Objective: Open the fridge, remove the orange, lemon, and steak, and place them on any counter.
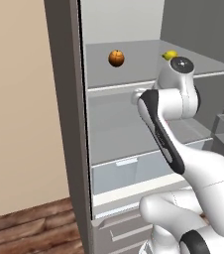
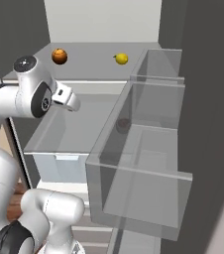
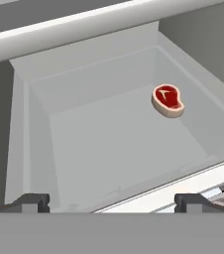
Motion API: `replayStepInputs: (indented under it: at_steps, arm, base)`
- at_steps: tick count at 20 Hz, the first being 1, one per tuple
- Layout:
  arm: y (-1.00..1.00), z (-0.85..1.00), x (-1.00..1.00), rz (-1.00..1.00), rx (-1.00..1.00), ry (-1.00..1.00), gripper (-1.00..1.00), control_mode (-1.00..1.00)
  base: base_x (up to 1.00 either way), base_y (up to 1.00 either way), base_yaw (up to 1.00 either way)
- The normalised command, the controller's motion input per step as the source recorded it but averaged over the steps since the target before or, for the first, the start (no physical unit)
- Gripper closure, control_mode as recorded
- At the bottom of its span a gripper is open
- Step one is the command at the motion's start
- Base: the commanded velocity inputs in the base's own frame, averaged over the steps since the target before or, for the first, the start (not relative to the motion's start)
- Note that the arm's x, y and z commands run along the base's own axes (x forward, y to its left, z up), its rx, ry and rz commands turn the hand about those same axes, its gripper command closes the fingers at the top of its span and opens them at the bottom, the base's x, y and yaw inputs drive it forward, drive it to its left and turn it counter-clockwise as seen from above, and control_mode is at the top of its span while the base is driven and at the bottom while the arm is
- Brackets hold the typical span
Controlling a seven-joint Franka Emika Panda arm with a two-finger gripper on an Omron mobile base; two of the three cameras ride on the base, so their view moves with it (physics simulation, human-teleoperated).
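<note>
From the left base camera I see the fridge [image 1: 64,99] standing open, its grey side wall running down the left of centre of the frame and the pale shelves to the right of it. On the upper shelf the orange [image 1: 116,58] sits upper centre, and the lemon [image 1: 170,54] lies well to its right, partly behind my arm's wrist joint. The arm climbs from the lower right and bends into the compartment under that shelf. From the right base camera the orange [image 2: 59,55] is at upper left and the lemon [image 2: 121,58] upper centre, well apart on the same shelf; the clear door bins [image 2: 148,163] take up the centre and right. My arm comes up the left edge, with the hand reaching under the upper shelf. In the hand camera the gripper [image 3: 111,201] is spread wide with nothing between its tips, which sit at lower left and lower right. The steak [image 3: 168,100] lies flat, right of centre, on the floor of a pale shelf tray [image 3: 39,149], well clear of the fingers.
</note>
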Motion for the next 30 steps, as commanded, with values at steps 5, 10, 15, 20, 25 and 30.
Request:
replayStepInputs:
  at_steps: [5, 10, 15, 20, 25, 30]
  arm:
    - [-0.24, -0.16, -0.05, -0.13, 0.00, 0.00, -1.00, -1.00]
    - [-0.20, -0.01, -0.06, -0.13, 0.00, 0.01, -1.00, -1.00]
    - [-0.20, -0.06, 0.00, -0.12, 0.00, 0.05, -1.00, -1.00]
    - [-0.34, -0.19, 0.00, -0.06, 0.00, 0.04, -1.00, -1.00]
    - [-0.55, -0.24, 0.00, -0.04, 0.00, 0.05, -1.00, -1.00]
    - [-0.40, -0.16, 0.00, 0.00, 0.00, 0.04, -1.00, -1.00]
  base:
    - [0.00, 0.00, 0.00]
    - [0.00, 0.00, 0.00]
    - [0.00, 0.00, 0.00]
    - [0.00, 0.00, 0.00]
    - [0.00, 0.00, 0.00]
    - [0.00, 0.00, 0.00]
